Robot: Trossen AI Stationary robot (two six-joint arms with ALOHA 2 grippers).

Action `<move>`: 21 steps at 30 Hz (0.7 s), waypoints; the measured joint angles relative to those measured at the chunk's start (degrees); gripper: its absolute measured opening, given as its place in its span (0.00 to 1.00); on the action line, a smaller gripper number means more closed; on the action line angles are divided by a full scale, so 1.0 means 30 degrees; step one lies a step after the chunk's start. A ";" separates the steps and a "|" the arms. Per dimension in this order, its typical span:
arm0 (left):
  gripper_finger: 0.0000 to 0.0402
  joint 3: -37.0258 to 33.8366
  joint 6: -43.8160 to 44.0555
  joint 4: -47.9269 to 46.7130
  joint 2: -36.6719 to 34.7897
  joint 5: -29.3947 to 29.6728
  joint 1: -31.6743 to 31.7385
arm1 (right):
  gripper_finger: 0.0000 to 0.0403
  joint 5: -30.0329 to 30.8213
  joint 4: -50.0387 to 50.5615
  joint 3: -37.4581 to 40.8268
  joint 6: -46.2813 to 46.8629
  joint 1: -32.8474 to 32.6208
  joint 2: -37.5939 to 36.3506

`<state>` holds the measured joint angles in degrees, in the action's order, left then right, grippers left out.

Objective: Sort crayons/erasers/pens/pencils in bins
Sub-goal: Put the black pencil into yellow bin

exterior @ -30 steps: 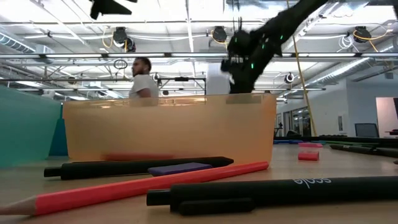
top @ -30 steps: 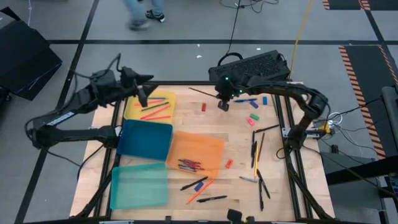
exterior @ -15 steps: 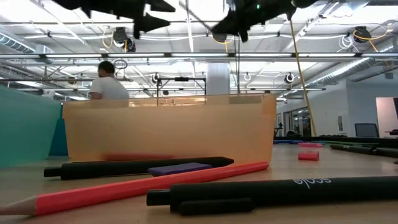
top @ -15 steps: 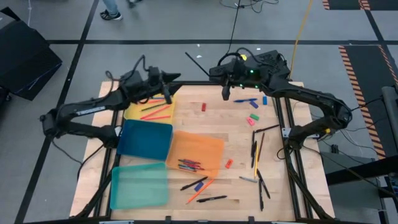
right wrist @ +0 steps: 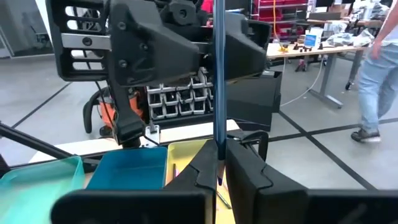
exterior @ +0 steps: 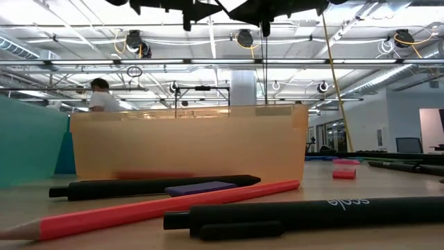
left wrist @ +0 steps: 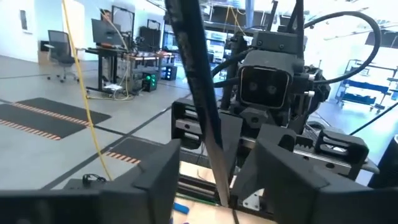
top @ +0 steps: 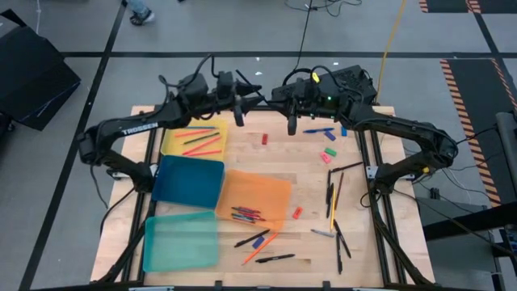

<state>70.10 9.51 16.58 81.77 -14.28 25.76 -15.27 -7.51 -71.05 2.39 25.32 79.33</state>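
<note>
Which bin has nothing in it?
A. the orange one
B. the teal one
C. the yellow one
B: in the high view the teal bin looks bare, while the yellow bin holds pencils and the orange bin holds pens.

We see a light wooden table (top: 283, 166) on a grey floor (top: 97, 24) crossed by dark lines, a yellow cable (top: 393, 32) trailing off it, and orange-black hazard tape (top: 464, 89). A person (exterior: 100, 97) walks behind; their jeans (right wrist: 379, 74) pass desks (right wrist: 311, 46)
</note>
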 joint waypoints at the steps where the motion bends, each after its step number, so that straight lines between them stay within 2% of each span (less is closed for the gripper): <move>1: 0.41 0.0040 0.0050 -0.0007 0.0072 -0.0019 0.0000 | 0.03 0.0000 0.0000 0.0000 -0.0006 0.0007 0.0000; 6: 0.07 0.0062 0.0501 -0.0653 0.0121 -0.0311 0.0087 | 0.03 0.0112 0.0050 0.0000 -0.0023 0.0015 0.0000; 11: 0.05 0.0067 0.0511 -0.0961 -0.0006 -0.0258 0.0073 | 0.07 0.0174 0.0022 0.0015 0.0034 0.0022 0.0015; 15: 0.04 0.0071 0.0232 -0.1747 -0.0290 -0.0087 0.0298 | 0.17 0.0638 0.0337 0.0015 0.0147 0.0022 -0.0015; 18: 0.04 0.0477 -0.0473 -0.4929 -0.0859 0.0654 0.0686 | 0.27 0.0647 0.1747 0.0007 0.0063 0.0106 -0.0029; 21: 0.04 0.1405 -0.2372 -1.0845 -0.1554 0.2494 0.1112 | 0.36 0.0641 0.4422 0.0007 0.0000 0.0388 -0.0065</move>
<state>74.32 2.40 -15.96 77.11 -6.80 29.09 -13.34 5.76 -71.02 2.39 26.49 79.14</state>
